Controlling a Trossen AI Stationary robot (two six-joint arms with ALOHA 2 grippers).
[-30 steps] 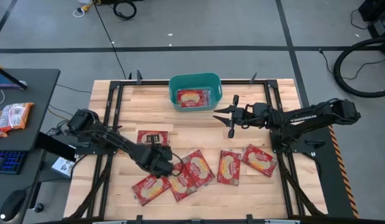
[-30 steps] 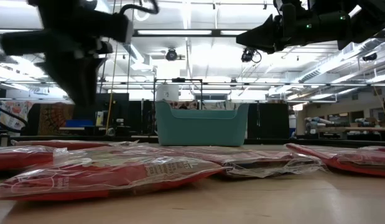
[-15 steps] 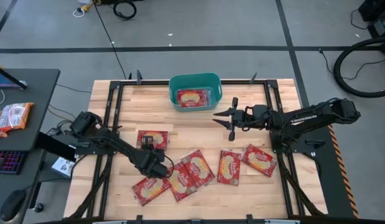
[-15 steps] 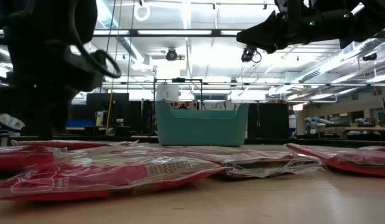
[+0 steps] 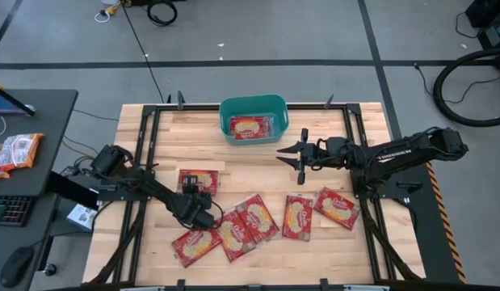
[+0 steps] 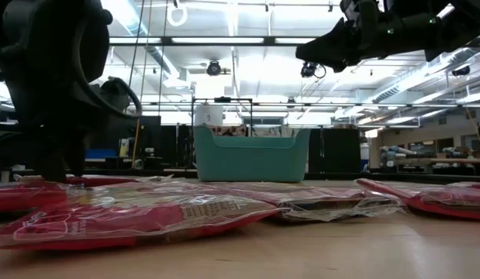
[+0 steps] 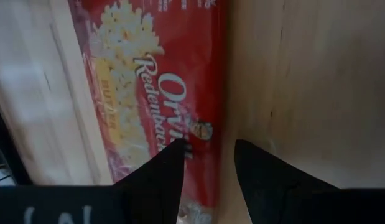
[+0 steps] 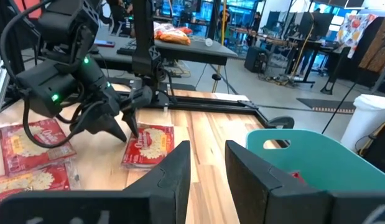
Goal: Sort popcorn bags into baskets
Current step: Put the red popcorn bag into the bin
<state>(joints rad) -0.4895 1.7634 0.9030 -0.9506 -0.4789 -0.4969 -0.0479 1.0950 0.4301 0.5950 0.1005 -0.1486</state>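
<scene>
Since a second ago, the left arm has pulled its pincer [image 5: 203, 202] back from the cluster of packets toward the lone packet [image 5: 199, 179] on the left half of the worktop [image 5: 258, 242], while the right arm has barely shifted.

Largest first: the wooden worktop carries everything. On its far edge stands one teal tub [image 5: 253, 118], and one red popcorn packet [image 5: 250, 127] lies inside it, face up. Both dark arms come next. The left pincer is low over the near edge of the lone packet; in the left wrist view its fingers [image 7: 170, 171] stand a little apart, one over the packet's red edge, the other over bare wood, pinching nothing. The right pincer [image 5: 294, 151] hangs in the air just right of the tub, fingers a little apart and empty.

Six packets lie outside the tub, seven counted in all. The lone one sits apart on the left. Three [image 5: 232, 233] overlap in a fan near the front edge. Two more [image 5: 298, 217] lie on the right, just beside each other, one [image 5: 337, 206] tilted. In the low view the packets [image 6: 139, 213] lie flat, the tub [image 6: 251, 155] well behind them.
</scene>
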